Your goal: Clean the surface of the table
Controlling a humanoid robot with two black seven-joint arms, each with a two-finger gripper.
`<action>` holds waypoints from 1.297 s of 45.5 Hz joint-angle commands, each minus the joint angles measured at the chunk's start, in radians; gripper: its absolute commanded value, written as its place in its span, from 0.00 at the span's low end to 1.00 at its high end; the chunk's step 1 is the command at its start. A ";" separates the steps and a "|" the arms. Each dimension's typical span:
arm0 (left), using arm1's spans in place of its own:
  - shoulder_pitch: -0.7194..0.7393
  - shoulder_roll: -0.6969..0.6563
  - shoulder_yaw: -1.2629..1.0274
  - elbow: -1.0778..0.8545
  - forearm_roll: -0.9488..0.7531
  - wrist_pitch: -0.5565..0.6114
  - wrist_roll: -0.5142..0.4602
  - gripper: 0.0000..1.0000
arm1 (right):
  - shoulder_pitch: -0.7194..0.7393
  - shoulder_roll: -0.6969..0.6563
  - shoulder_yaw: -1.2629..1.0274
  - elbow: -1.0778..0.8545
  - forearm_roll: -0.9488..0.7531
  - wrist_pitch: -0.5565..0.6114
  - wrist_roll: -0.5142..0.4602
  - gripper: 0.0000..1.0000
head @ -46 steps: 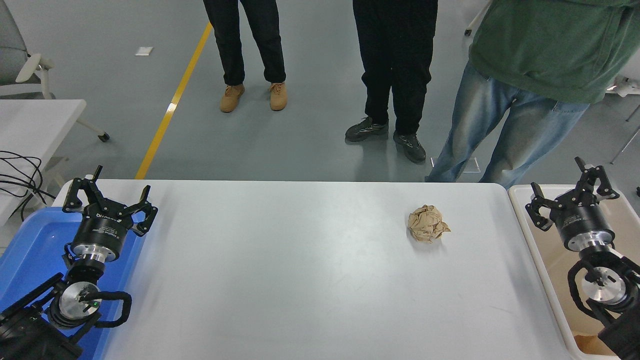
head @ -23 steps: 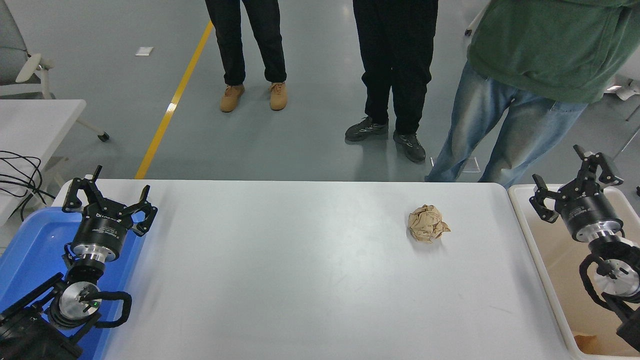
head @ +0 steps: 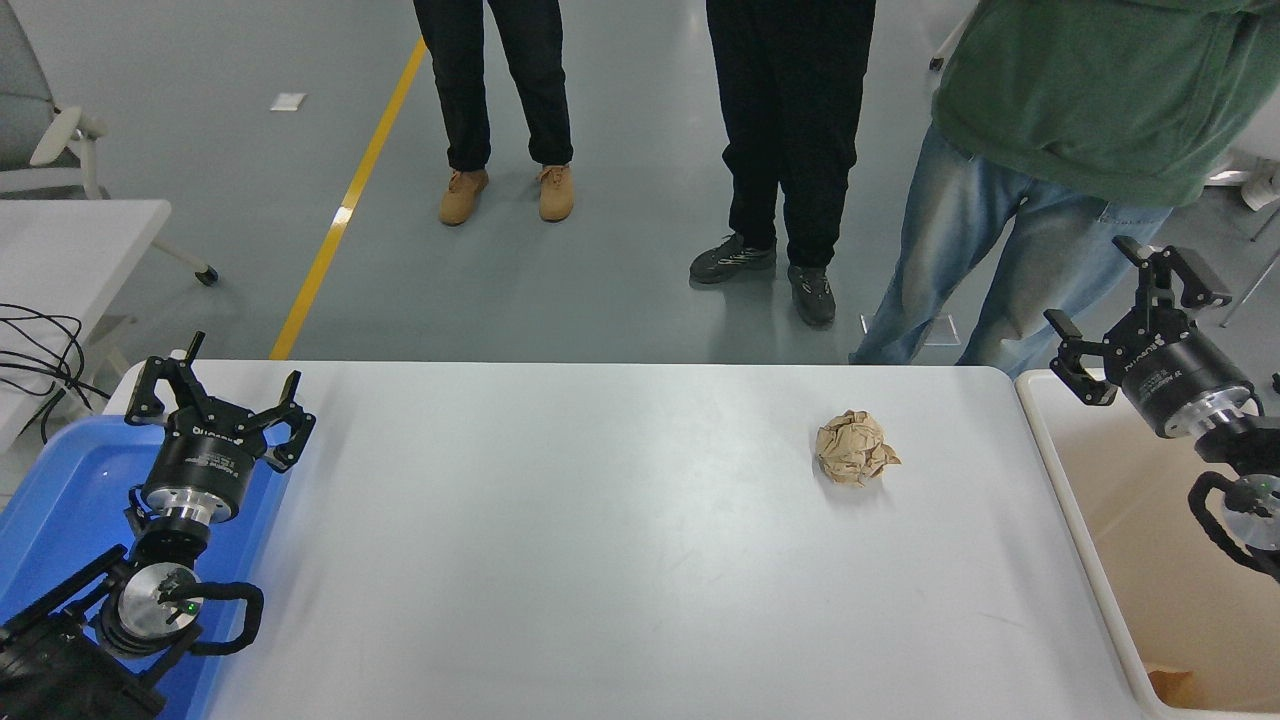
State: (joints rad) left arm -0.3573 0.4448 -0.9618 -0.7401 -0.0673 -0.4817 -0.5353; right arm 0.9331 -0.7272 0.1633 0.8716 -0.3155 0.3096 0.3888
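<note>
Smooth, faintly glossy table surface, crumpled brown, seemingly paper ball

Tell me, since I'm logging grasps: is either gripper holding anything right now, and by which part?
Nothing is held. The left gripper and right gripper are both open and empty; the crumpled paper ball lies untouched on the table surface.

You have the table surface filling the lower middle of the frame, a wide, smooth white-grey top that lies flat, with its far edge straight across the centre and rounded corners at the upper left and upper right. Its finish shows faint scuffs and a soft sheen. One crumpled ball of brown paper sits on it, right of centre and nearer the far edge than your near side.
</note>
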 commanded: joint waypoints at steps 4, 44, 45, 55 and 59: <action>0.000 0.000 0.000 0.001 0.000 0.000 0.000 0.99 | 0.133 -0.011 -0.136 0.044 -0.338 -0.014 -0.037 0.99; 0.000 0.000 0.000 -0.001 0.000 0.000 0.000 0.99 | 0.348 0.308 -0.541 -0.100 -0.585 -0.027 -0.163 0.99; 0.000 0.000 0.000 0.001 0.000 0.000 0.000 0.99 | 0.351 0.316 -0.548 -0.100 -0.591 -0.035 -0.165 0.99; 0.000 0.000 0.000 -0.001 0.000 0.000 0.000 0.99 | 0.372 0.408 -0.646 -0.131 -0.631 -0.130 -0.192 0.99; 0.000 0.000 0.000 -0.001 0.000 0.000 0.000 0.99 | 0.377 0.431 -0.682 -0.135 -0.631 -0.176 -0.217 0.99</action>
State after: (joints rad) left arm -0.3574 0.4448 -0.9618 -0.7400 -0.0676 -0.4817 -0.5353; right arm 1.2846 -0.3820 -0.4139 0.7647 -0.9188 0.2222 0.2100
